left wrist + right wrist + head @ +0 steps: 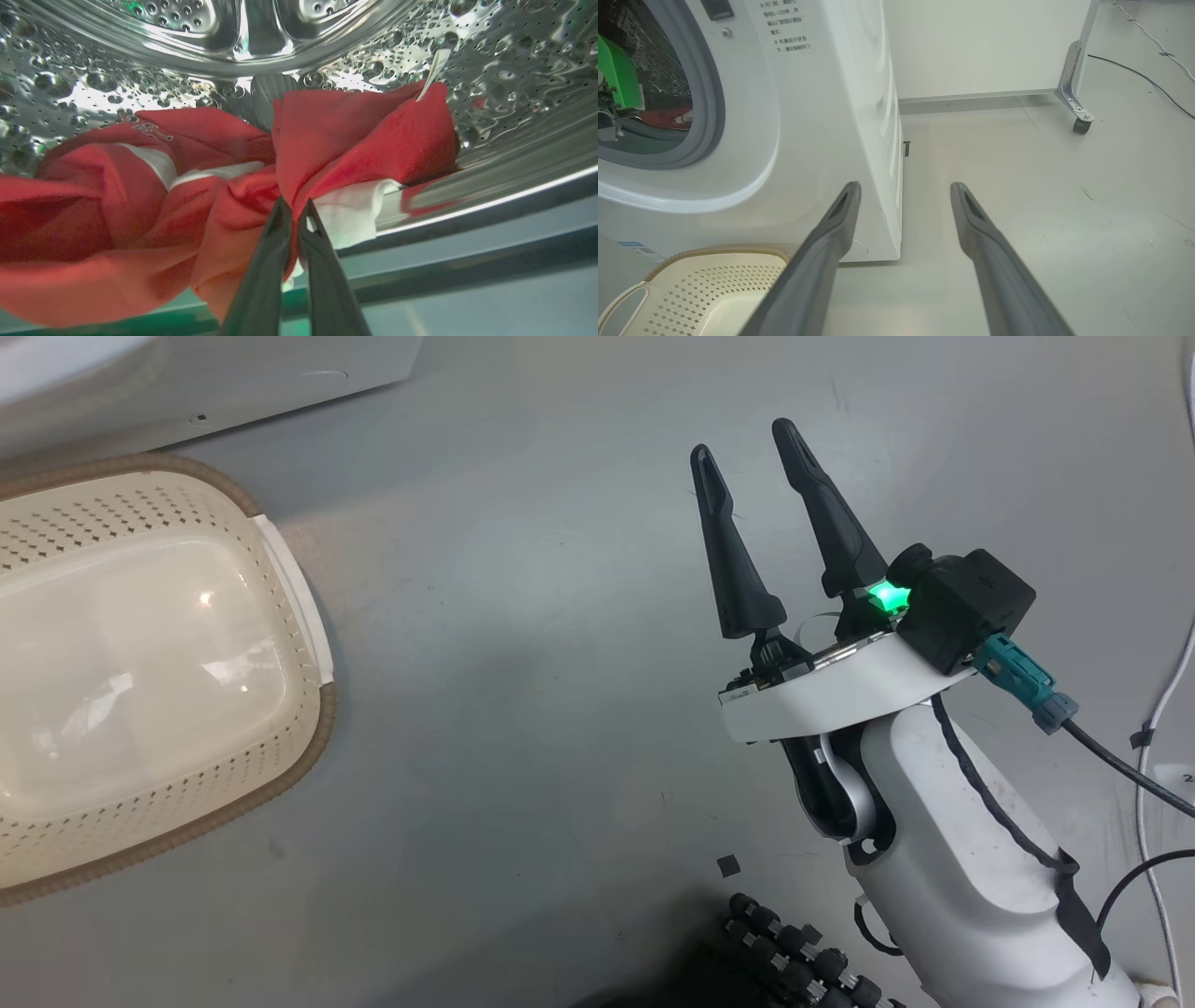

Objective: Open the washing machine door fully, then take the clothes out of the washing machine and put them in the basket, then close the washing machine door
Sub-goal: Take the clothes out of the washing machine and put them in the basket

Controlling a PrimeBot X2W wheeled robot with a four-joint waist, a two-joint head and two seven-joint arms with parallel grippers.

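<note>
Inside the shiny perforated drum of the washing machine lie the red clothes with white patches. My left gripper is shut on a fold of the clothes near the drum's lip. In the right wrist view the white washing machine shows its grey-ringed mouth, with a bit of red clothes inside. The cream basket with a brown rim stands empty on the floor before the machine. My right gripper hangs open over the floor, right of the basket. The washing machine door is out of view.
Grey floor spreads right of the machine. A white panel on a caster stands at the back right. Cables trail along the floor at the right. My wheeled base's dark rollers show at the bottom.
</note>
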